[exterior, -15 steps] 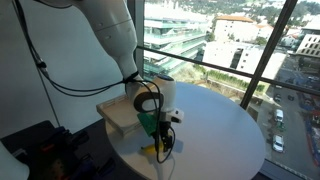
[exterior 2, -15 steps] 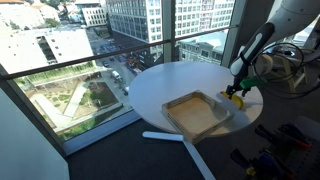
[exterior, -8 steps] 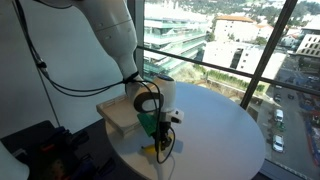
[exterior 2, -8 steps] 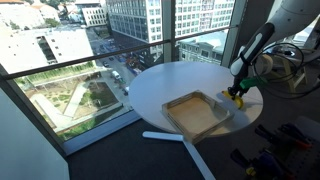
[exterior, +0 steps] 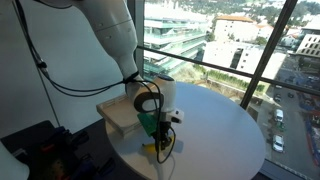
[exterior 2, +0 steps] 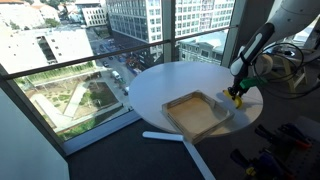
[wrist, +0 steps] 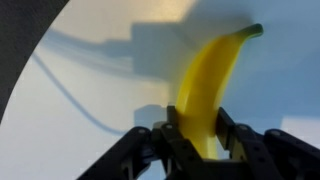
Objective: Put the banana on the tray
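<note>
**Grip closed on banana, lift to tray pending**

The gripper (wrist: 197, 132) is sitting clamped on the banana (wrist: 212, 75). In the wrist view both fingers (wrist: 166, 128) are pressing its sides, with no gap showing. They are closed only as far as the fruit allows, not fully shut.

The banana is lying on the white table (wrist: 80, 120), outside the tray and near the table edge. It is looking flat on the surface, not lifted, but that's my read from its shadow.

Long axis: in the wrist view it is running from between the fingers away to the stem tip at top right. The fingers are crossing it on the short axis. The grip is looking toward one end rather than mid-body, and the part behind the fingers is hidden, so I can't confirm.

The key relation is that the tray (exterior 2: 195, 112) is sitting just left of the gripper (exterior 2: 237, 97) and banana (exterior 2: 236, 101) in an exterior view, close but not touching. In an exterior view from another side, the tray (exterior: 113, 113) is lying close to the gripper (exterior: 160, 147), to the left. The next move is looking like a short lift over the low rim, then across. With an off-centre grip the fruit could be swinging during transfer.

Versus a second ago, the arm pose is looking the same in both exterior views. The change is that the fingers have come in from wide open onto the banana, which has shifted and turned slightly.
</note>
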